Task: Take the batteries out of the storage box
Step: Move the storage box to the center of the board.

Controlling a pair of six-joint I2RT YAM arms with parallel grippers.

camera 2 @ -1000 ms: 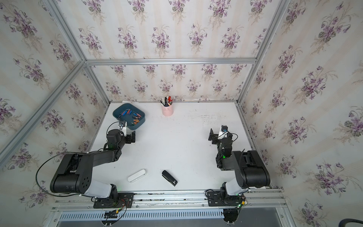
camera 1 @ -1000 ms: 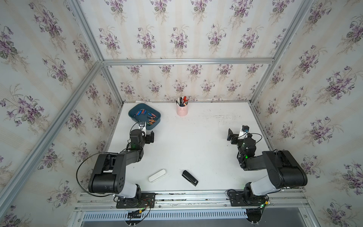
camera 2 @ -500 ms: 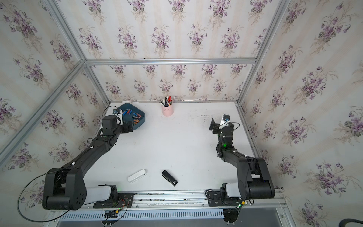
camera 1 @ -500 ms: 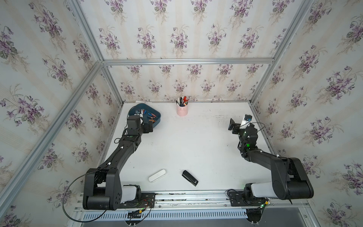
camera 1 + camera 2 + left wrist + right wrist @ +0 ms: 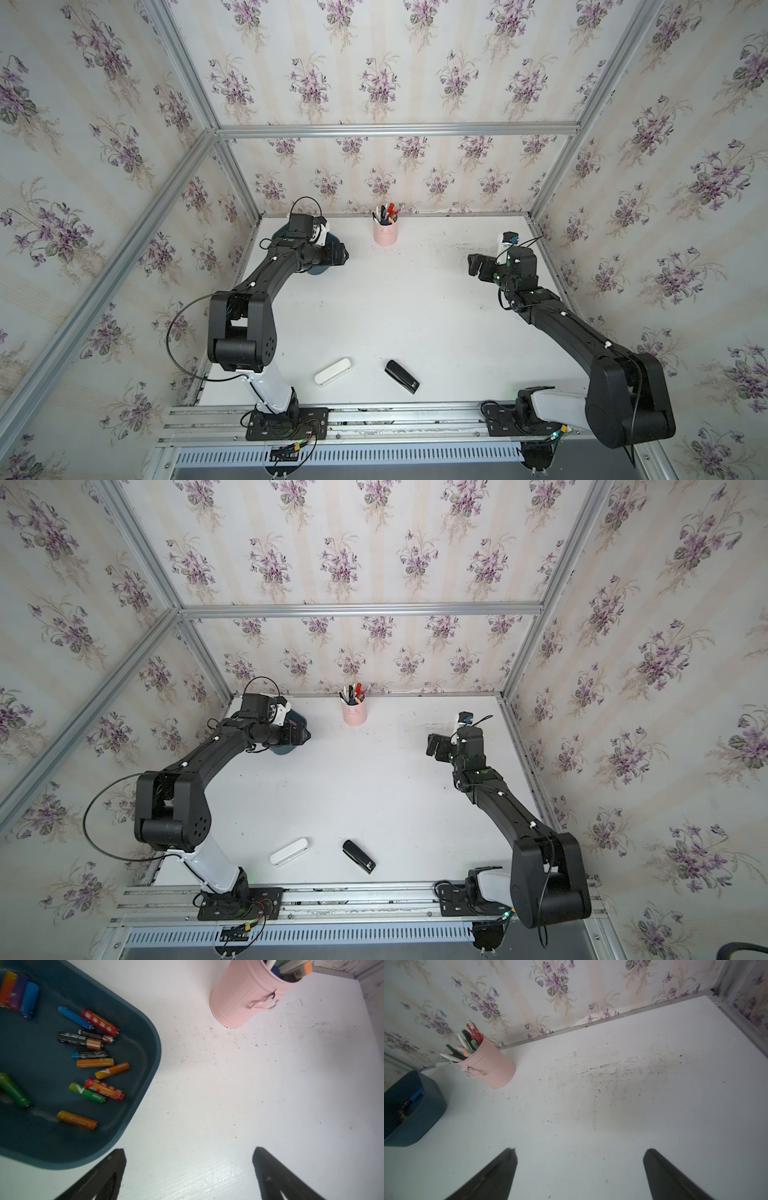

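The teal plastic storage box sits at the far left corner of the white table, small cylindrical batteries lying inside. A pink metal pen cup stands to its right. Near the front edge, a white oblong case lies left of a black stapler.

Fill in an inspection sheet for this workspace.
Surface: white table, dark specks and scuffs toward the back.
Job's things: batteries lie loose in the teal storage box; none seen outside.
Clutter: pink pen cup, white oblong case, black stapler.
Grippers: left gripper open, empty, near the box's edge; right gripper open, empty, over bare table.
Cables: black cable loops off the left arm.
Surroundings: floral wallpaper, aluminium frame.
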